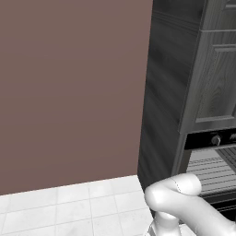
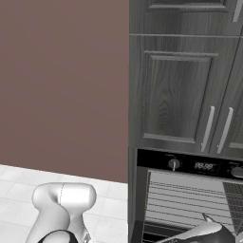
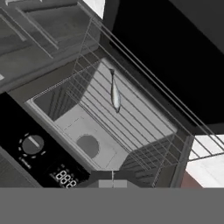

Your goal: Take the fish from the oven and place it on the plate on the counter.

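Before open oven point(image 3: 109, 122), claw point(image 3: 112, 175) pressed together, pointing at fish point(image 3: 115, 92) on rack.

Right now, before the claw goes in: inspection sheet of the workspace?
Surface: wire rack inside the open oven, pale interior.
Job's things: fish, slim and silver, lying on the rack, untouched; the oven's door is open.
Clutter: nothing seen.
Claw: shut, holding nothing, fingertips at the hand view's bottom edge, outside the oven, short of the fish.
Cables: nothing seen.
Surroundings: dark wood cupboard doors above the oven, brown wall, white tiled floor.
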Available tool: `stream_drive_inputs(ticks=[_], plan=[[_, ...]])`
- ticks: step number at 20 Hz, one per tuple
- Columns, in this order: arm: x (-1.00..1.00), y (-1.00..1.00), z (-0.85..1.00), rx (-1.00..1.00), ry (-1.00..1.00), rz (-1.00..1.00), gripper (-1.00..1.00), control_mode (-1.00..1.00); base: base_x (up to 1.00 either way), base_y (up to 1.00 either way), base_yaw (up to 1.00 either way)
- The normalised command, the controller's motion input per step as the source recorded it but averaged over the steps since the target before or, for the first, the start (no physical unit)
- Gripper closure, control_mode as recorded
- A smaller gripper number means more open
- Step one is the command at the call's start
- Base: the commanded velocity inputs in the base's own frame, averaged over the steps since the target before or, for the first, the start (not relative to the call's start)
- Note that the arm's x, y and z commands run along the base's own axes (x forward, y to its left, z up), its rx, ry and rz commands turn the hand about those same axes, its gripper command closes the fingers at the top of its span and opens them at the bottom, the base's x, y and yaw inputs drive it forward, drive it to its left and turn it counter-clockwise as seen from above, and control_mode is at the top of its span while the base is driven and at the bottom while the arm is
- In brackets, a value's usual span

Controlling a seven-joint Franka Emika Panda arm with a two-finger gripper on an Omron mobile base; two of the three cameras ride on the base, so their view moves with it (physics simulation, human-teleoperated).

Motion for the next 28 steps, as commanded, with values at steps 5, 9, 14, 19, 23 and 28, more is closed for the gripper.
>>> stream_drive_inputs(ticks=[5, 9, 14, 19, 23, 28], plan=[[0.69, 0.45, -0.39, -0.21, 0.03, 0.15, 1.0, -1.0, 0.0, 0.0, 0.0], [0.68, 0.49, -0.22, -0.22, 0.02, 0.22, 1.0, -1.0, 0.0, 0.0, 0.0], [0.59, 0.23, -0.16, -0.22, 0.02, 0.24, 1.0, -1.0, 0.0, 0.0, 0.0], [0.34, 0.29, 0.0, -0.21, 0.0, 0.25, -1.0, -1.0, 0.0, 0.0, 0.0], [0.13, 0.34, 0.0, -0.17, 0.02, 0.16, -1.0, -1.0, 0.0, 0.0, 0.0], [0.0, -0.02, -0.01, -0.08, 0.14, 0.11, -1.0, -1.0, 0.0, 0.0, 0.0]])
